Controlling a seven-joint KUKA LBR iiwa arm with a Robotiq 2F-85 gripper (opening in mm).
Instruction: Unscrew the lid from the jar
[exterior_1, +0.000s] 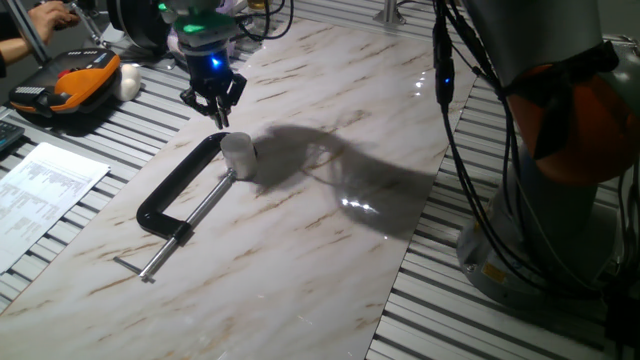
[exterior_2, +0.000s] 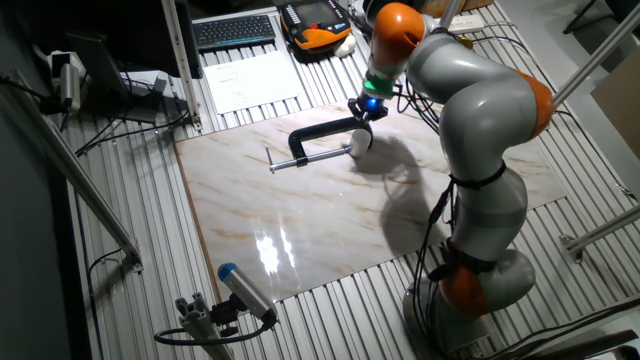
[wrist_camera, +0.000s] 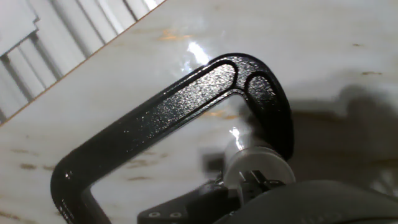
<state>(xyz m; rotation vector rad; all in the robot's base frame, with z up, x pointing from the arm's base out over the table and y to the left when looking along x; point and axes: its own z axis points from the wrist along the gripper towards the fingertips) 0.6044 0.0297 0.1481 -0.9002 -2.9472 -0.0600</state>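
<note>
1. Fingers of the gripper (exterior_1: 222, 117) pointed down and looked drawn close together at the tips, with nothing between them; the hand view showed only dark parts of the hand at the bottom edge, so how wide the gap was I cannot tell.
2. Just below the fingertips and a little off to one side sat the jar (exterior_1: 240, 160), upright on the marble tabletop (exterior_1: 330, 230), its axis vertical, so the next move probably called for a short straight descent with a small sideways correction.
3. On top of the jar sat the lid (exterior_1: 237, 144), apparently screwed on, and the fingers were apart from it, not touching.
4. Around the jar lay the black clamp (exterior_1: 180, 190), flat on the tabletop, with the jar held between its curved end and its screw; its long screw ran away from the jar toward the near edge in that view.
5. Farther off, beyond the marble, stood an orange case (exterior_1: 75, 85) with a white lump (exterior_1: 130, 82) beside it, and a sheet of paper (exterior_1: 45, 190).
6. Counted: one arm, one gripper, one jar, one lid, one clamp.
</note>
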